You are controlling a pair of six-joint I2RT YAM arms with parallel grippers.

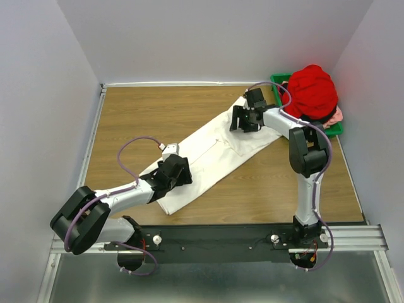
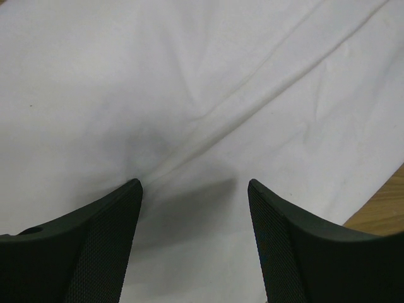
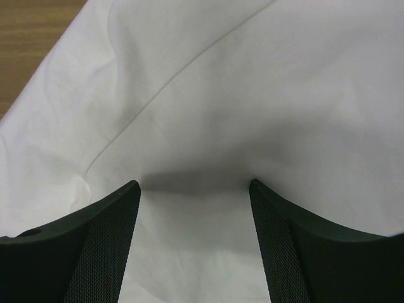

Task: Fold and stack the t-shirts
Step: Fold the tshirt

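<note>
A white t-shirt lies folded into a long strip, diagonal across the table from near left to far right. My left gripper is open, low over its near-left end; the left wrist view shows white cloth with creases between my spread fingers. My right gripper is open over the far-right end, fingertips pressing on the cloth. A red t-shirt is heaped in the back-right corner, with a pink one and a dark one peeking beneath.
A green plastic bin at the back right holds the heap of shirts. The wooden tabletop is bounded by white walls at the back and sides. Bare wood shows in both wrist views.
</note>
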